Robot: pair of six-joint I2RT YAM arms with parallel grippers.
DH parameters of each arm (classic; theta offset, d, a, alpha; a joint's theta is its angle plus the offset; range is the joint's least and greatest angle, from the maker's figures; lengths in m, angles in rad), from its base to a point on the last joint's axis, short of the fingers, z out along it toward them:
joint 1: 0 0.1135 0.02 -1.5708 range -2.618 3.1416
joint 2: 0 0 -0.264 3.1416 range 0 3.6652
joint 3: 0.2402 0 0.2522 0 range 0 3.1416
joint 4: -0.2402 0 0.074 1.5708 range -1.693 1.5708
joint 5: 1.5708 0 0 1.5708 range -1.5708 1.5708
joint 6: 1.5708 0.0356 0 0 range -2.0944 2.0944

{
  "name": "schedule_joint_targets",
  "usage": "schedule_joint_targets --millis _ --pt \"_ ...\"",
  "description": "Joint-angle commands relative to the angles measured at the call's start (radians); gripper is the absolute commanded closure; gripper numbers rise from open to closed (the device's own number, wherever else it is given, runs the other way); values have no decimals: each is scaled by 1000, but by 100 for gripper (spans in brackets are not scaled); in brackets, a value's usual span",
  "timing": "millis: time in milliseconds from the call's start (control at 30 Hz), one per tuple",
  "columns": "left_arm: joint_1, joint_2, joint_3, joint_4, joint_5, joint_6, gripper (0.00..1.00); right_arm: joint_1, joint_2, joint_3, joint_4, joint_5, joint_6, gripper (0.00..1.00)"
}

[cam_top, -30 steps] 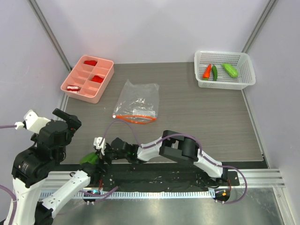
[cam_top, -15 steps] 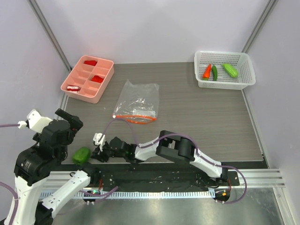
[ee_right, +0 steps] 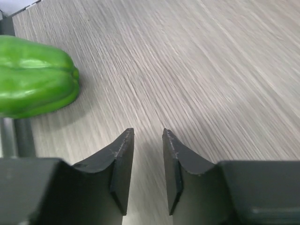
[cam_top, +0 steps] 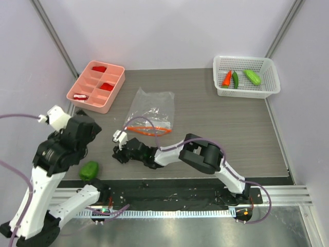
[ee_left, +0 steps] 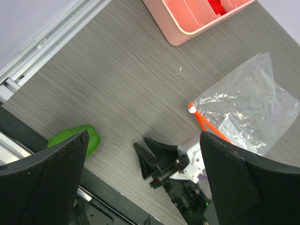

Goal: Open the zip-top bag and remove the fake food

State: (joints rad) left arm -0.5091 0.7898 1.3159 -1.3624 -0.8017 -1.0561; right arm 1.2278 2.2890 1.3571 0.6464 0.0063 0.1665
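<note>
Green plastic bell pepper (cam_top: 89,170) lies on the wood-grain table (cam_top: 205,113) near its front left edge, outside the zip-top bag (cam_top: 151,109). The bag lies flat mid-table, its orange-red zip strip (cam_top: 149,129) toward the arms. The right gripper (ee_right: 147,136) hangs low between pepper and bag, jaws narrowed to a slim gap, grasping nothing. The left gripper (ee_left: 144,136) hangs higher, jaws spread wide and empty. 3 more vegetables, an orange carrot (cam_top: 226,78), a dark green chili (cam_top: 235,79) and a light green piece (cam_top: 252,76), sit in the white mesh basket (cam_top: 270,87) at the far right.
</note>
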Motion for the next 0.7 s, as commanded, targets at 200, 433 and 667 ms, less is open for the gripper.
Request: schedule_joint_targets --millis 200,433,667 --pt "203 134 13 -152 209 -81 0 -45 -433 -335 -120 6 165 61" --pt "562 224 -148 -203 294 -199 0 -94 -617 -464 -220 -49 166 61" --pt "623 158 -302 -184 331 -318 0 -114 -710 -490 -284 -143 131 61"
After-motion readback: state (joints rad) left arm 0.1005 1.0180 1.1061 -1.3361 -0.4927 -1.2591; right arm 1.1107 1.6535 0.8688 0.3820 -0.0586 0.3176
